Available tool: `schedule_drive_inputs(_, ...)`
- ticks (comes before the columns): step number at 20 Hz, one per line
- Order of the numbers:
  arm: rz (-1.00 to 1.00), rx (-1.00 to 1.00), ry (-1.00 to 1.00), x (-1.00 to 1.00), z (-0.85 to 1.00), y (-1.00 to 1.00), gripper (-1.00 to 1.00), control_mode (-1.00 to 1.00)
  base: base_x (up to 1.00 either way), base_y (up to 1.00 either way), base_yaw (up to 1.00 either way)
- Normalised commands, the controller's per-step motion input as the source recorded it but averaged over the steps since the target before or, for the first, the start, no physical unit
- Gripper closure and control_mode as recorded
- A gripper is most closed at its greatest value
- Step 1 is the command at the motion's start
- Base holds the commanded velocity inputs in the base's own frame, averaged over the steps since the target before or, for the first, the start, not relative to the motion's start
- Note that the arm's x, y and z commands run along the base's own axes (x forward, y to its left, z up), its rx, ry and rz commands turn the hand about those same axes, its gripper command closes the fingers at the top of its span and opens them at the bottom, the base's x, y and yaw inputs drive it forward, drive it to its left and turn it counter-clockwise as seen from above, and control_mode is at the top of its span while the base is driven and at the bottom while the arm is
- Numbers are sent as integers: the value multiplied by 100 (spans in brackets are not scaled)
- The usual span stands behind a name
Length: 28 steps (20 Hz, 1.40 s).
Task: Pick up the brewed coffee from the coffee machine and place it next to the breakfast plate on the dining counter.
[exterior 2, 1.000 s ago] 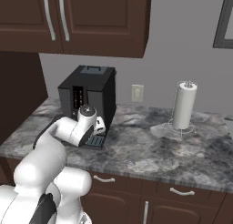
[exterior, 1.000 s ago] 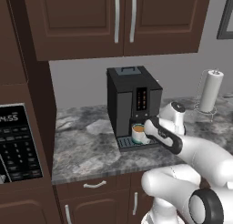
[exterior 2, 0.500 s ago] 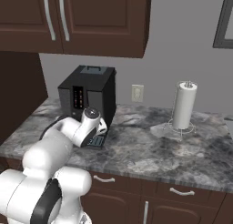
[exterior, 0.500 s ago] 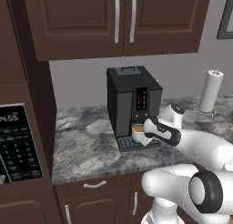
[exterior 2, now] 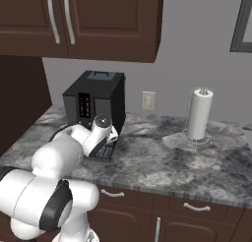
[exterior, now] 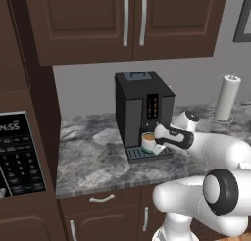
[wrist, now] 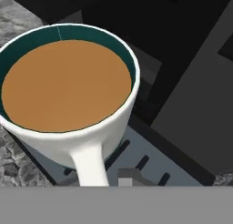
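Hand view: fingers [exterior: 156, 146] clamped on the mug [wrist: 68, 98] handle, machine [exterior: 142, 112] wall close behind.

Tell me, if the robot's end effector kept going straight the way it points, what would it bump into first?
The mug of coffee: the end effector is already closed on its handle. Past the mug stands the coffee machine, probably next, though depth is unclear.

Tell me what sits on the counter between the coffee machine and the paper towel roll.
In the right base view only the bare counter lies between the coffee machine and the paper towel roll; a wall outlet is behind it.
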Motion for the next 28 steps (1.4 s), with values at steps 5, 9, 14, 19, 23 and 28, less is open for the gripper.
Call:
schedule_drive_inputs(5,0,0,-1,-40,0,-3,100,-100,0,0,0)
schedule_drive_inputs(9,0,0,-9,-64,0,-19,100,-100,0,0,0)
schedule_drive_inputs(14,6,0,-17,-71,34,-14,100,-100,0,0,0)
schedule_drive_inputs(19,18,0,-14,-75,73,-1,100,-100,0,0,0)
schedule_drive_inputs(23,19,0,-1,-39,100,0,100,-100,0,0,0)
schedule_drive_inputs(28,14,0,13,-12,100,0,100,-100,0,0,0)
